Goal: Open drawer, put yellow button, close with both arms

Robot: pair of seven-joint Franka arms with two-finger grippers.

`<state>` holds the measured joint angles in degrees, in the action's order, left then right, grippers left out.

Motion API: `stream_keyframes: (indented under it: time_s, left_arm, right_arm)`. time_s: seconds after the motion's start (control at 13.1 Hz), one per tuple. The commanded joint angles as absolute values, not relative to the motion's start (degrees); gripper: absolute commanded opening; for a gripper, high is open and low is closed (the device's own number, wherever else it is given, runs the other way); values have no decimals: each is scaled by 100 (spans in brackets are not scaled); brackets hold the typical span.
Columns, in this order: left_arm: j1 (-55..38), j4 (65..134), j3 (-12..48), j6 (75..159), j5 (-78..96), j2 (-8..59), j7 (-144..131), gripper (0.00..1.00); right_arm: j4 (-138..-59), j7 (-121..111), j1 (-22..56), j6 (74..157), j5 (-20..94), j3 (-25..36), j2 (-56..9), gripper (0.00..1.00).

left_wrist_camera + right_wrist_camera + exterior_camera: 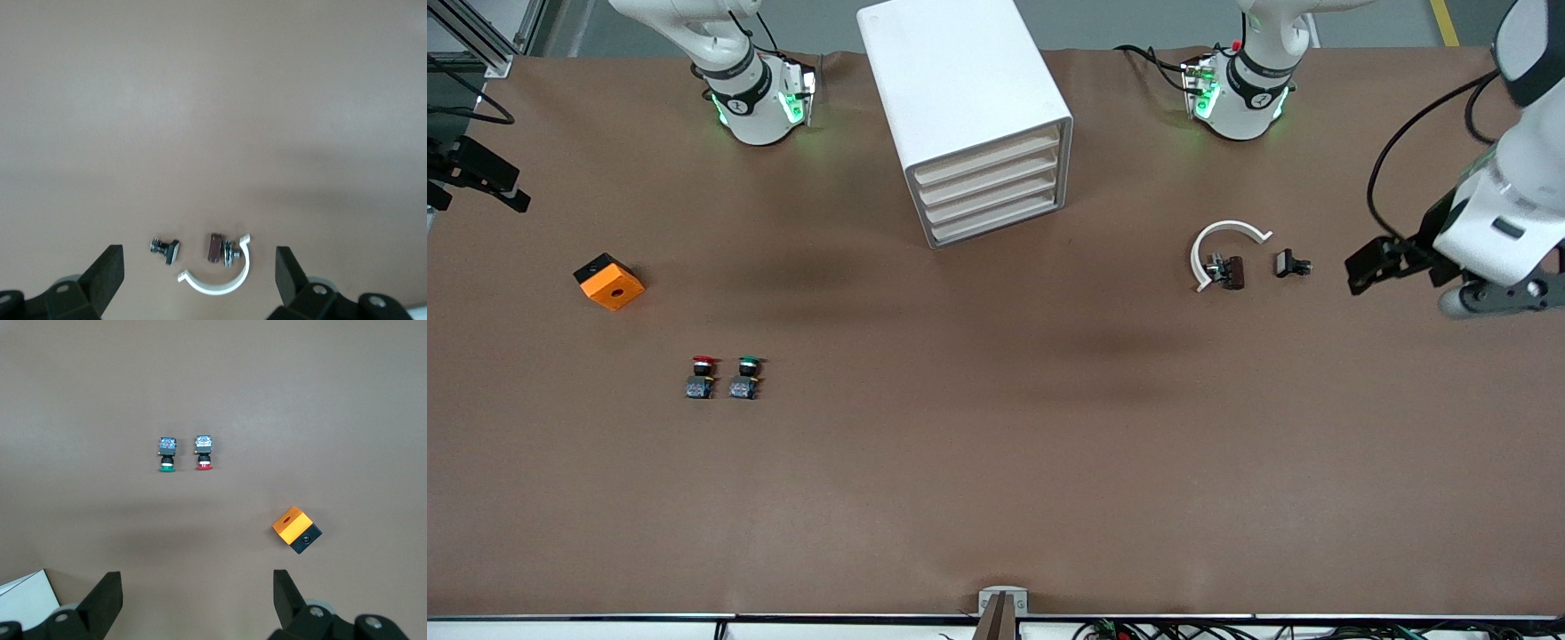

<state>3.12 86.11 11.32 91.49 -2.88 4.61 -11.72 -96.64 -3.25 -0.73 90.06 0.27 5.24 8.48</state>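
The white cabinet (960,80) stands at the table's edge nearest the arms' bases, between them. Its four cream drawers are all shut; the uppermost drawer (987,160) is flush with the rest. The yellow button is not in view. My left gripper (1374,264) is open and empty, up over the left arm's end of the table beside a small black part (1291,264); its fingers (107,273) stand wide apart. My right gripper (197,577) is open and empty, high over bare table; it shows at the left edge of the front view.
A red-capped button (703,377) and a green-capped button (744,377) stand side by side toward the right arm's end. An orange and black box (609,281) lies farther from the front camera. A white curved clamp (1223,249) with a brown piece (1232,272) lies near the left gripper.
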Motion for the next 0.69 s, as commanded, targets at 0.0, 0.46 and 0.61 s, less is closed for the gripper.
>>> stream_keyframes:
  time_s: [0.0,0.46,0.61]
  left_arm:
    - [19,9622,730,9202,-35,-516,-932,100]
    - [-378,10389,378,9176,-9,-1371,-923,100]
    - [-369,10249,378,9158,132,-1319,-923,100]
  right_arm:
    - [-9791,-378,-44,9053,18,527,993,100]
    - [-9791,-378,-26,9035,35,519,993,100]
    - [-9782,-378,-26,9044,35,519,993,100]
